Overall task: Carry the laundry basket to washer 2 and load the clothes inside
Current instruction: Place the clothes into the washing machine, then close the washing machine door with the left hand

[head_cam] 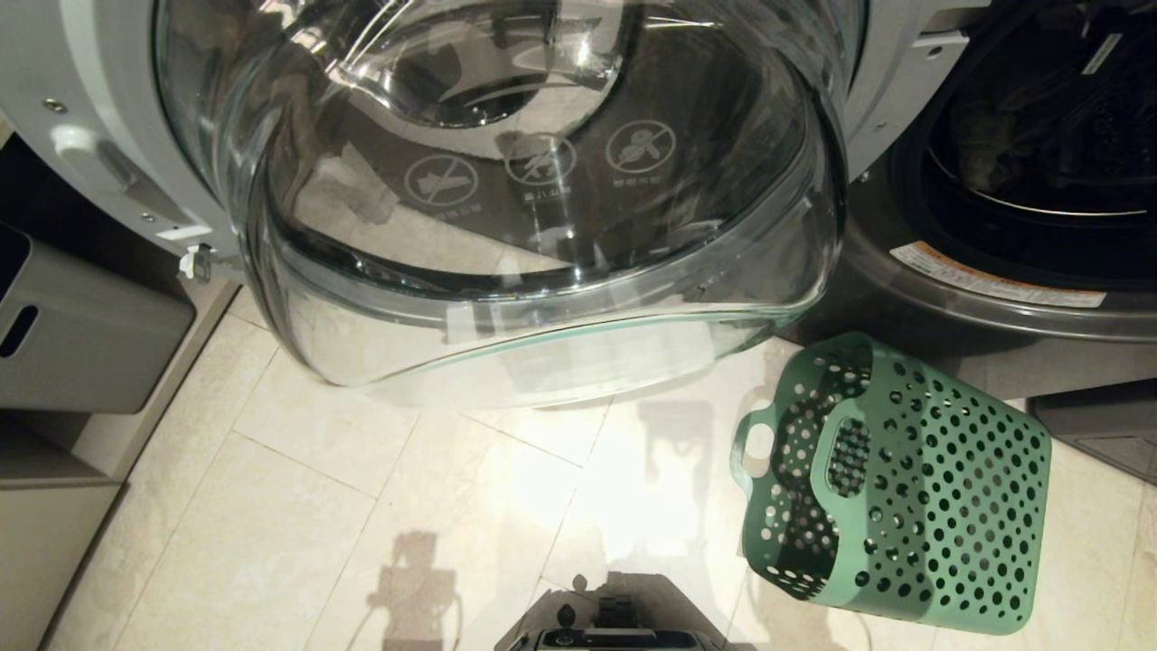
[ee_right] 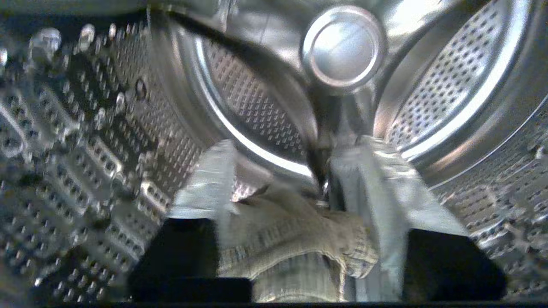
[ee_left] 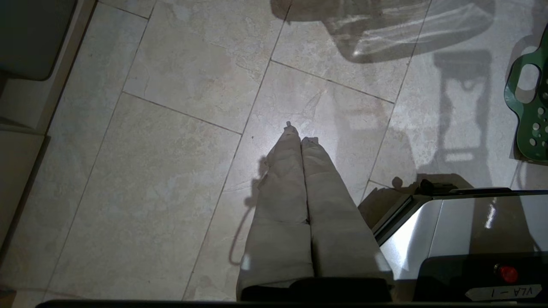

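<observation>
My right gripper (ee_right: 293,147) reaches inside the steel drum (ee_right: 107,128) of the washer (head_cam: 994,298), out of the head view. Its fingers (ee_right: 205,184) stand apart, open. The clothes (ee_right: 291,239), a pale denim piece with a stitched seam, lie loose between the bases of the fingers. The green laundry basket (head_cam: 904,488) lies tipped on its side on the floor in front of the washer, and nothing shows inside it. Its handle edge (ee_left: 531,111) shows in the left wrist view. My left gripper (ee_left: 299,132) hangs shut over the floor tiles, holding nothing.
The washer's round glass door (head_cam: 542,226) swings wide open and fills the upper middle of the head view. A plain grey bin (head_cam: 81,334) sits on shelving at the left. My base (ee_left: 462,231) is just to the right of the left gripper. Pale tiled floor (head_cam: 362,506) lies between them.
</observation>
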### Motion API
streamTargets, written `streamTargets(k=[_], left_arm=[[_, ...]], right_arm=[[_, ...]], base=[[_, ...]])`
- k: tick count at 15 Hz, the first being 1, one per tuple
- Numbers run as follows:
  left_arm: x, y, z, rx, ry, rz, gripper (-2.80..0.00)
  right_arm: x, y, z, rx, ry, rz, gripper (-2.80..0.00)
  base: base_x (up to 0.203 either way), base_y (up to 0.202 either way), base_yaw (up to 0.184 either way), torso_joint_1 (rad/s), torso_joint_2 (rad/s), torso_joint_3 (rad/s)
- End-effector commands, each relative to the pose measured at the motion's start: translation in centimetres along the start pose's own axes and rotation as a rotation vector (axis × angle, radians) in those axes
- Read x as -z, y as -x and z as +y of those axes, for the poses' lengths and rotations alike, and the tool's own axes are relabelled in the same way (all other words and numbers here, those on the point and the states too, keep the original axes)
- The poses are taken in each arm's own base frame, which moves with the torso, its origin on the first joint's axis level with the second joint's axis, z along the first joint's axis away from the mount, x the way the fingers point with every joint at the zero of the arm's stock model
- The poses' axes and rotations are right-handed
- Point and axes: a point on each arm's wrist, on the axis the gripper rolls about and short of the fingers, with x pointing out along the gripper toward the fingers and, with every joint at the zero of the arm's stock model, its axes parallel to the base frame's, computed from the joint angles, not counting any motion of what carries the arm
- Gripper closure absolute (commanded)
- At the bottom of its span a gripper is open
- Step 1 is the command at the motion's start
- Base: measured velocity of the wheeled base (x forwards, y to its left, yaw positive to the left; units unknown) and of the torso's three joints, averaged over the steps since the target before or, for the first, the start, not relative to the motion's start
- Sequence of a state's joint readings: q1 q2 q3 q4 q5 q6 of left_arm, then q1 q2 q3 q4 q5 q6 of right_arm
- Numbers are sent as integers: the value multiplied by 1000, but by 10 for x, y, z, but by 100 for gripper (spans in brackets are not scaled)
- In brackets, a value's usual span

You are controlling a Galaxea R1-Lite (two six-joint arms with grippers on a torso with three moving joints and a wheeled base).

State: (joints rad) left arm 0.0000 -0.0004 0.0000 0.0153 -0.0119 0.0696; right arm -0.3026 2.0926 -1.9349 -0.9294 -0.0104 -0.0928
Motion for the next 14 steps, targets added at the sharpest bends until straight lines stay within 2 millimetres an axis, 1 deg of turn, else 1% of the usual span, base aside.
streamTargets(k=[1, 4, 6, 8, 10, 12, 14], left_arm=[[0, 0, 0, 2, 0, 0, 0], [0, 0, 0, 2, 1, 0, 0], [0, 0, 0, 0, 0, 0, 0], [0, 0, 0, 0, 1, 0, 0], [0, 0, 0, 0, 1, 0, 0], [0, 0, 0, 0, 0, 0, 0], [0, 0, 0, 1, 0, 0, 0]], right_arm=[[2, 1, 0, -2, 1, 5, -280], [-2, 1, 0, -5, -3, 40, -280], [-7, 10, -3, -14, -8, 146, -280], [-17, 27, -8, -25, -7, 359, -280], [-35, 45, -11, -35, -11, 525, -280], [-54, 62, -11, -59, -35, 603, -280], [-69, 86, -11, -116, -58, 677, -280]], base=[[0, 0, 0, 0, 0, 0], [0, 0, 0, 0, 0, 0], [0, 0, 0, 0, 0, 0], [0, 0, 0, 0, 0, 0], [0, 0, 0, 0, 0, 0], [0, 0, 0, 0, 0, 0], [0, 0, 0, 0, 0, 0]])
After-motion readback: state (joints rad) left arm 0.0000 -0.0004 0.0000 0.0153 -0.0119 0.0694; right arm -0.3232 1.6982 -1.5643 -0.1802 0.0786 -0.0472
